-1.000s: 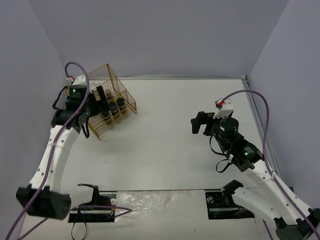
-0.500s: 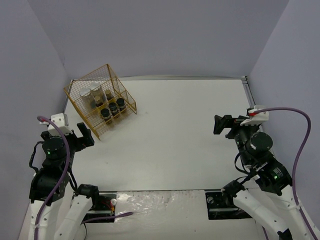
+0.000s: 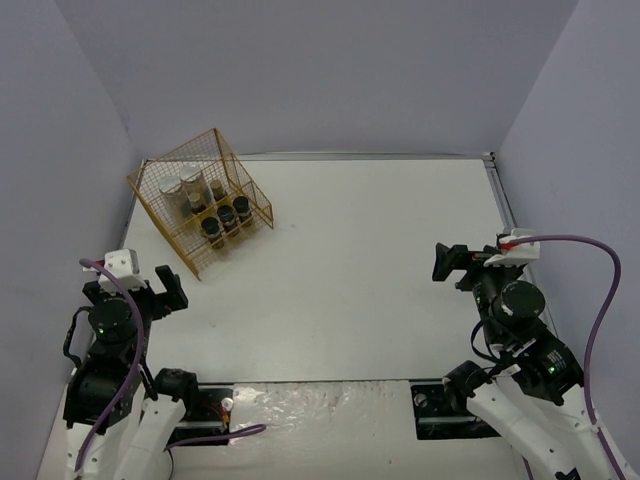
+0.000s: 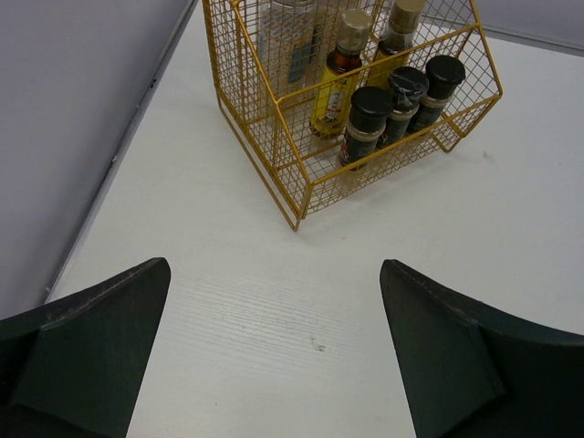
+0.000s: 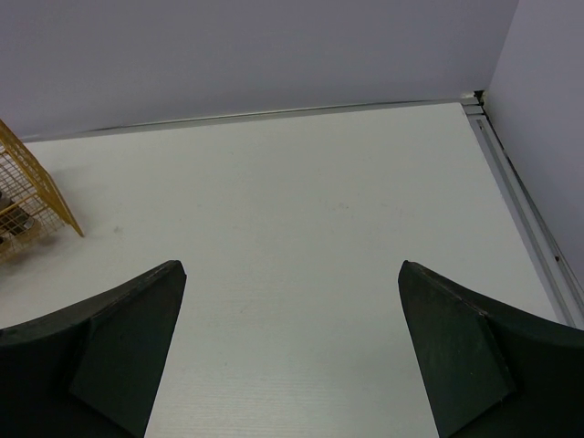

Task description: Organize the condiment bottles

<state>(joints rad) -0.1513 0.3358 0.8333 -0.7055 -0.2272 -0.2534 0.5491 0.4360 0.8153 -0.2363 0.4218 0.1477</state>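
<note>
A second ago the left gripper [image 3: 167, 286] was at the wire rack [image 3: 160, 215]. Now it is drawn back toward the near left corner, its fingers spread wide with nothing between them. The right gripper [image 3: 450, 262] has also pulled back toward the near right side and stands wide open and empty.

All seven bottles stand in the rack at the far left corner of the table [image 3: 350, 260], close to the left wall. Three dark jars [image 3: 227, 214] fill the front row, with two yellow bottles [image 3: 217, 188] and two white cylinders [image 3: 172, 188] behind. The wide white surface between the arms is open right across to the right rail.

The left wrist view shows the jars' black caps [image 4: 401, 84] and the yellow bottles' tan caps [image 4: 353, 25] clearly. The right wrist view catches only a corner of the rack [image 5: 27, 201].
</note>
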